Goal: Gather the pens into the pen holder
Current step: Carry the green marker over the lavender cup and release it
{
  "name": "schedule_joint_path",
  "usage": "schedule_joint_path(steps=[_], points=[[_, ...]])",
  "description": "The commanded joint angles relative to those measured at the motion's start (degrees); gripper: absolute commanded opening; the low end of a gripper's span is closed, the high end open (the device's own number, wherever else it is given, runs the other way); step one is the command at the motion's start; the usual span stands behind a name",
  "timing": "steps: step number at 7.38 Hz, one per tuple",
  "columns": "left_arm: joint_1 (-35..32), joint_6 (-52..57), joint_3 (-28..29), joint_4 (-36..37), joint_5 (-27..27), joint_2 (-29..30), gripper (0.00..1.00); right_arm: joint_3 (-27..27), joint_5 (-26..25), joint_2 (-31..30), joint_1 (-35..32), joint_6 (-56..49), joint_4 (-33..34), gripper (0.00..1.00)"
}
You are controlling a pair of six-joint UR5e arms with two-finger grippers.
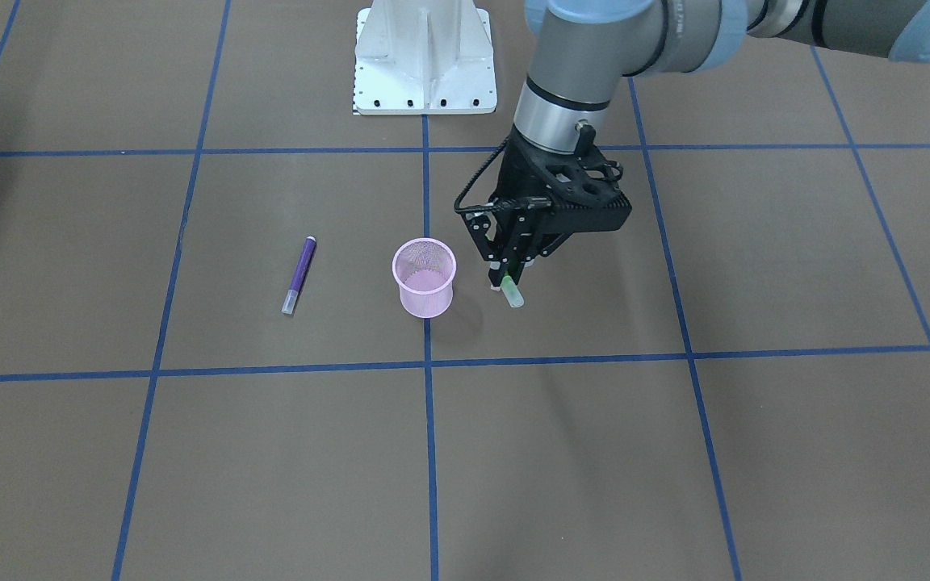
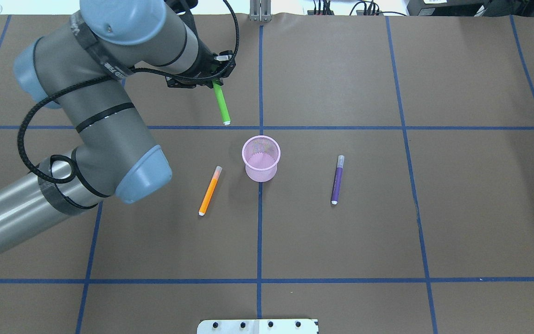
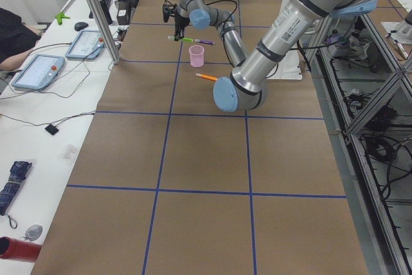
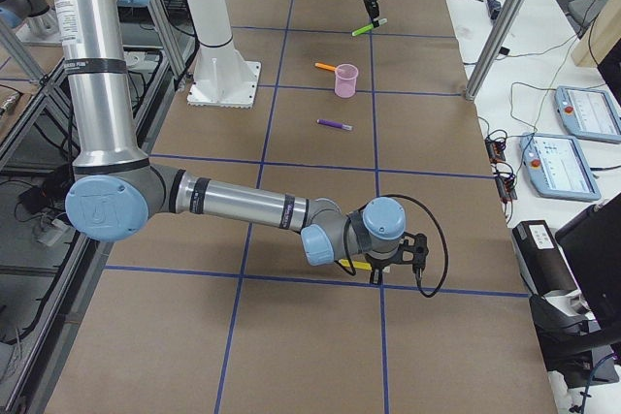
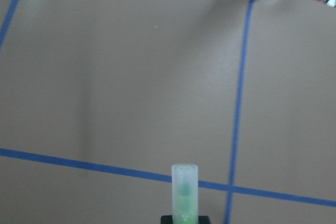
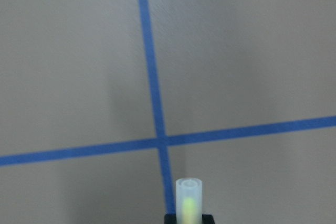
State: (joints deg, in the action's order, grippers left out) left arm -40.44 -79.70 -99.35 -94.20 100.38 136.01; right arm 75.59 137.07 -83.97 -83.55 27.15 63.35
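The pink mesh pen holder (image 2: 261, 157) stands upright at the table's middle, also in the front view (image 1: 425, 278). My left gripper (image 2: 214, 82) is shut on the green pen (image 2: 221, 105), which it holds above the table beyond the cup; its pale cap (image 5: 185, 182) points forward in the left wrist view. The orange pen (image 2: 210, 190) lies left of the cup. The purple pen (image 2: 337, 179) lies right of it. My right gripper (image 4: 393, 257) is far from the cup near the table's right end, shut on the yellow pen (image 6: 189, 200).
The white robot base plate (image 1: 425, 56) sits at the table's robot-side edge. Blue tape lines grid the brown table. A metal post (image 4: 505, 26) and side tables with tablets (image 4: 582, 111) stand beyond the far edge.
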Motion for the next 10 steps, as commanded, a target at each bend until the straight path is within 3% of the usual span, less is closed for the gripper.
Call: schedule_joint_path(steps=[1, 5, 8, 10], points=[[7.8, -2.4, 1.4, -6.2, -17.8, 1.3, 0.0, 6.8, 2.7, 0.9, -0.7, 0.9, 5.8, 0.0], [11.0, -1.9, 5.5, -13.2, -24.2, -2.1, 0.0, 16.9, 3.5, 2.8, -0.8, 0.9, 17.7, 0.0], [14.4, -2.1, 7.0, -13.5, -27.2, -2.0, 0.0, 18.3, 3.6, 2.7, -0.7, 0.9, 18.5, 0.0], [15.3, -2.1, 11.0, -18.6, -29.5, -1.8, 0.0, 19.7, 3.6, 2.5, -0.5, 0.9, 18.6, 0.0]])
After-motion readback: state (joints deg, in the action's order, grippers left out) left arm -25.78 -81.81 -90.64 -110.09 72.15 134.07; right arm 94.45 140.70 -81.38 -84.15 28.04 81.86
